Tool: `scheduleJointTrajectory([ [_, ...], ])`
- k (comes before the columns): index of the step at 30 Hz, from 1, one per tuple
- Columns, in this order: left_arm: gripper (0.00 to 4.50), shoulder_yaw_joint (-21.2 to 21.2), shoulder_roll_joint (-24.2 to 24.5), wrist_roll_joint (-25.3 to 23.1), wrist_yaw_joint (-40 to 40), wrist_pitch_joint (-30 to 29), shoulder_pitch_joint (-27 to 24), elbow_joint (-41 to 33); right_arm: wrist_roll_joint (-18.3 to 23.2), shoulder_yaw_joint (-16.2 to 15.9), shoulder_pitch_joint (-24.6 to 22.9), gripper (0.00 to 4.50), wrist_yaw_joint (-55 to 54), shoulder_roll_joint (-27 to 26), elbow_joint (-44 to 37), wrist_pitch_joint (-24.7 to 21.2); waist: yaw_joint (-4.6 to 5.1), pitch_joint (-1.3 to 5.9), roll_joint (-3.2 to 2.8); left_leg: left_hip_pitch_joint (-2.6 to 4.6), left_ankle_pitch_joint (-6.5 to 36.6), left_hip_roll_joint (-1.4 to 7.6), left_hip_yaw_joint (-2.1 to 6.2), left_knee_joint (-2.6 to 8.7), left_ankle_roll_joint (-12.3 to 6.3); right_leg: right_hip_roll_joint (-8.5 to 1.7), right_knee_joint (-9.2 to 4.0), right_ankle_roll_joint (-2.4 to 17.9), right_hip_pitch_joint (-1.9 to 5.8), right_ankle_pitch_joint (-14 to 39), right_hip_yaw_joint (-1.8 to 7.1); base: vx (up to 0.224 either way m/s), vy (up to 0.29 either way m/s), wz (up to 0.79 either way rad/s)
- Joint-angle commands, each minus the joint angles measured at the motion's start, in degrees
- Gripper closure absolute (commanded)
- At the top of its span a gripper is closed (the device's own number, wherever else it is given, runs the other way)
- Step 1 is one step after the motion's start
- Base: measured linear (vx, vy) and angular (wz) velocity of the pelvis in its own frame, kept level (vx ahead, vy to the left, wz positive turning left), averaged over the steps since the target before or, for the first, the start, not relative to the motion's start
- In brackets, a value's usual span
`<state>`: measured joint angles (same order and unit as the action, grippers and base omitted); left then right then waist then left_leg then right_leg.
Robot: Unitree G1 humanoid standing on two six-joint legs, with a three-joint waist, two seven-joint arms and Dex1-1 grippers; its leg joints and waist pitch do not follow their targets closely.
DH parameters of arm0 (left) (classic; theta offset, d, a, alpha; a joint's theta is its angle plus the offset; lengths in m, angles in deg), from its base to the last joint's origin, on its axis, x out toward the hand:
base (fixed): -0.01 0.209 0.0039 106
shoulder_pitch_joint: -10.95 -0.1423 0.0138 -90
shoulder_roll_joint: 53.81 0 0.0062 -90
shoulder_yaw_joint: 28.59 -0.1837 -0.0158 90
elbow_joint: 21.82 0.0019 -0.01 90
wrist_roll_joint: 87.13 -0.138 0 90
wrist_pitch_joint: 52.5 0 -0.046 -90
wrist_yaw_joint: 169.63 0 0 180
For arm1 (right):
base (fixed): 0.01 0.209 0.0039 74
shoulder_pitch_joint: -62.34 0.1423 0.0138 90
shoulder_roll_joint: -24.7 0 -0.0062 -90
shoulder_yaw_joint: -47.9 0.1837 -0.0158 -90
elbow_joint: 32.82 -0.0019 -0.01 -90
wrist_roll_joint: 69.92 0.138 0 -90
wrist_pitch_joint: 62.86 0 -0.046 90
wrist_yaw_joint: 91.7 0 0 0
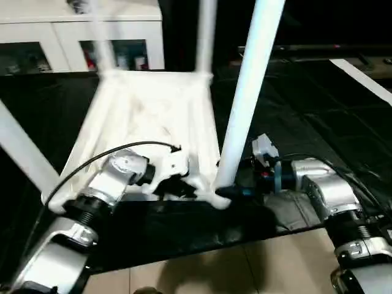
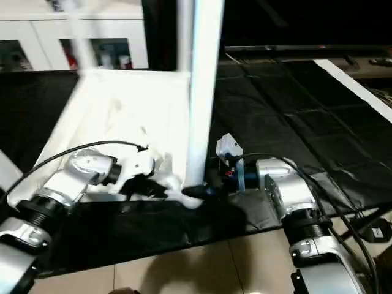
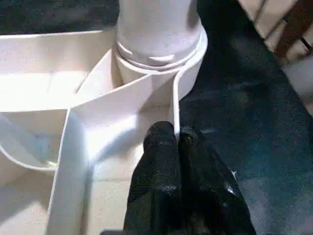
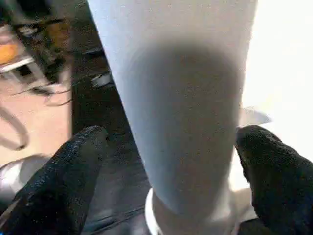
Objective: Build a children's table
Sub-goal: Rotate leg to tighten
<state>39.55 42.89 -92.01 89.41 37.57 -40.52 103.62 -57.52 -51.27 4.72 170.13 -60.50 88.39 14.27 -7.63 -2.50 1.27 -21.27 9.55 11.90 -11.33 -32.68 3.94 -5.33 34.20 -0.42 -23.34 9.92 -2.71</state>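
Children's table lies upside down on black mat. Right gripper fingers spread, straddling near corner leg. Left gripper fingers pressed together, against underside rib beside that leg's socket.

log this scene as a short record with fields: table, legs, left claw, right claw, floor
table: top upside down on black mat, ribs up
legs: near leg upright in corner socket; others also stand
left claw: shut, tips against a rib by that socket
right claw: open, fingers either side of near leg, gaps both sides
floor: beige tiles in front of mat
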Motion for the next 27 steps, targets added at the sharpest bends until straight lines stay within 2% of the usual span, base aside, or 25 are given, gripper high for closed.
scheduleJointTrajectory([
  [1, 4.5, -2.93, -0.26, -1.38, 3.37, 2.6, 0.89, -0.02, 0.15, -0.42, 1.59, 0.06, 2.11, 0.84, 0.89, 0.68, 0.19, 3.74, 0.08, 1.2, 11.57, 1.6, 0.22, 3.26, -1.97, -2.55, -2.66, 15.43, 2.65, 6.08, 1.61, 0.0, 0.0, 0.0],
  [3, 4.5, -3.03, -0.19, -1.36, 3.52, 2.85, 0.93, 0.13, 0.34, -0.52, 1.66, 0.06, 2.56, 0.87, 1.04, 0.59, -0.06, 3.71, 0.06, 1.24, 11.19, 1.59, 0.17, 3.22, -2.07, -2.54, -2.65, 15.37, 2.59, 5.77, 1.64, 0.0, 0.0, 0.0],
  [4, 4.5, -3.28, -0.05, -1.3, 3.84, 3.53, 1.02, 0.53, 0.62, -0.89, 1.82, 0.33, 3.54, 0.86, 1.53, 0.73, -0.28, 3.77, 0.16, 1.22, 10.95, 1.58, 0.18, 3.16, -2.24, -2.59, -2.56, 15.4, 2.64, 5.64, 1.62, 0.0, 0.0, 0.0],
  [8, 4.5, -3.55, 0.05, -1.16, 4.63, 4.31, 0.92, 0.59, 0.38, -1.91, 1.77, 0.45, 5.07, 0.45, 2.15, 0.63, -0.34, 3.79, 0.23, 1.22, 10.71, 1.6, 0.21, 3.17, -2.18, -2.6, -2.53, 15.25, 2.6, 5.89, 1.58, 0.0, 0.0, 0.0],
  [11, 4.5, -3.66, 0.17, -1.22, 4.88, 4.87, 0.91, 0.97, 0.4, -1.97, 1.96, 0.84, 5.54, 0.11, 2.82, 0.66, -0.35, 3.75, 0.32, 1.17, 11.19, 1.58, 0.21, 3.18, -1.97, -2.62, -2.57, 15.28, 2.6, 6.51, 1.59, 0.0, 0.0, 0.0],
  [14, 4.5, -3.74, 0.36, -1.38, 4.91, 5.64, 0.96, 1.58, 0.56, -2.01, 2.28, 0.95, 6.02, 0.07, 3.58, 0.92, -0.4, 3.72, 0.41, 1.15, 11.45, 1.57, 0.23, 3.19, -1.76, -2.68, -2.65, 14.92, 2.58, 7.51, 1.61, 0.0, 0.0, 0.0],
  [22, 4.5, -3.6, 0.39, -1.58, 4.75, 6.14, 0.98, 2.09, 0.86, -2.0, 2.69, 1.73, 6.59, 0.04, 4.8, 0.96, -0.41, 3.71, 0.34, 1.15, 11.94, 1.59, 0.28, 3.2, -1.46, -2.66, -2.65, 14.82, 2.53, 8.28, 1.61, 0.0, 0.0, 0.0],
  [24, 4.5, -3.62, 0.41, -1.6, 4.68, 6.21, 1.0, 2.17, 0.89, -2.01, 2.73, 1.84, 6.69, -0.02, 4.9, 0.94, -0.45, 3.77, 0.36, 1.18, 11.71, 1.58, 0.28, 3.17, -1.5, -2.67, -2.6, 14.85, 2.57, 7.98, 1.6, 0.0, 0.0, 0.0],
  [25, 4.5, -3.63, 0.42, -1.66, 4.59, 6.34, 1.02, 2.29, 0.9, -2.03, 2.77, 1.84, 6.7, -0.12, 5.01, 0.93, -0.51, 3.78, 0.12, 1.19, 11.68, 1.59, 0.3, 3.17, -1.48, -2.66, -2.55, 14.89, 2.53, 7.79, 1.6, 0.0, 0.0, 0.0],
  [26, 4.5, -3.61, 0.41, -1.71, 4.56, 6.54, 1.06, 2.49, 0.88, -2.03, 2.83, 2.06, 6.73, -0.2, 5.2, 1.01, -0.47, 3.78, 0.23, 1.19, 11.77, 1.57, 0.27, 3.14, -1.49, -2.63, -2.58, 14.96, 2.54, 7.48, 1.6, 0.0, 0.0, 0.0],
  [27, 4.5, -3.6, 0.41, -1.78, 4.5, 6.72, 1.09, 2.65, 0.86, -2.02, 2.86, 2.06, 6.63, -0.35, 5.38, 1.11, -0.47, 3.79, 0.2, 1.18, 11.73, 1.57, 0.28, 3.16, -1.5, -2.61, -2.54, 15.01, 2.56, 7.36, 1.59, 0.0, 0.0, 0.0],
])
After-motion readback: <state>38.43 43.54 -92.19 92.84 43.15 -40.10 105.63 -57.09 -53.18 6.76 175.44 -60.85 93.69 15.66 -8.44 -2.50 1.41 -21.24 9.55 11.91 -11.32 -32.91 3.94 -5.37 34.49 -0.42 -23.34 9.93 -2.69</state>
